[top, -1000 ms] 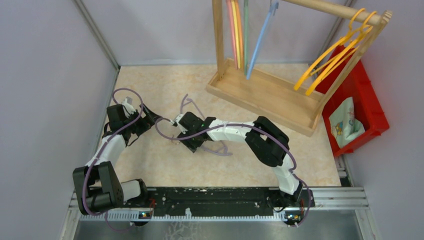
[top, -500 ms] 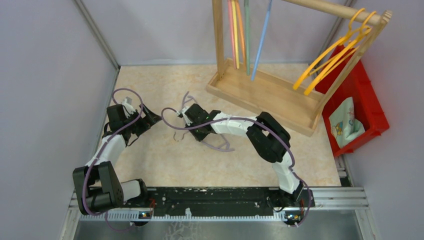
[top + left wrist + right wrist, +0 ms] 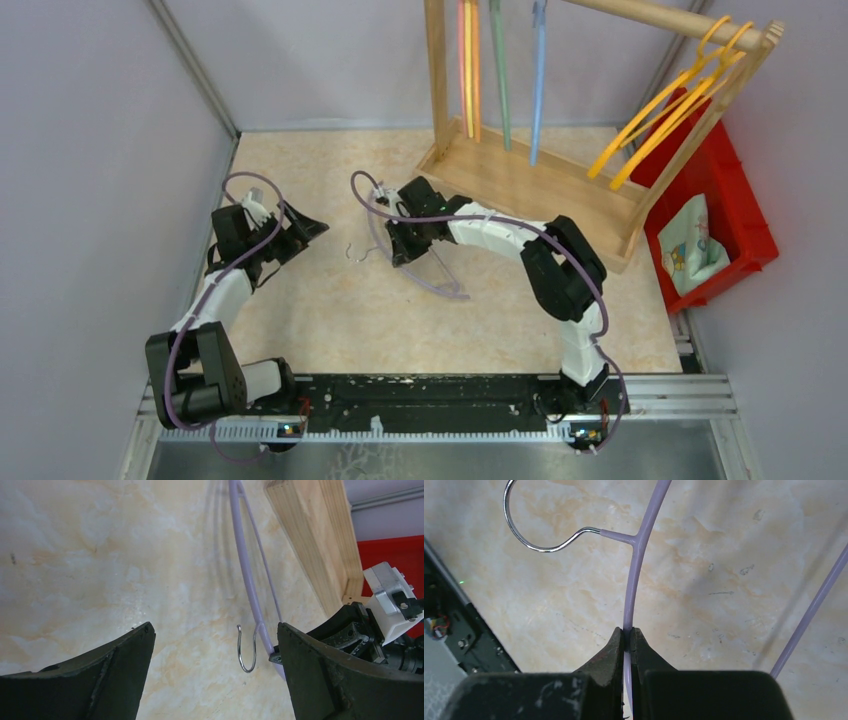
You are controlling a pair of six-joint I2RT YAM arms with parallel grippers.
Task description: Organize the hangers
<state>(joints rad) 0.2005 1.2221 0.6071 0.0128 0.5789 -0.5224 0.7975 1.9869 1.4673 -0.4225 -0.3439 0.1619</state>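
We are pinching the purple hanger (image 3: 640, 555) with our right gripper (image 3: 628, 634), the two fingers pressed together on its thin arm just below the point where the metal hook (image 3: 526, 543) is branching off. The hanger is sitting low over the table (image 3: 330, 320), between our two grippers and near the left end of the wooden rack (image 3: 540, 195); we are not able to tell whether its lower arm is touching the surface. Our left gripper (image 3: 215, 630) is hovering close by with its fingers spread wide apart, gripping nothing and facing the hook. On the rack's left end, a green hanger (image 3: 499, 80) and a blue hanger (image 3: 538, 80) are hanging beside a warm-coloured cluster (image 3: 468, 70), while two yellow hangers (image 3: 665, 110) are dangling at the right end, beside the red bin (image 3: 745, 215).
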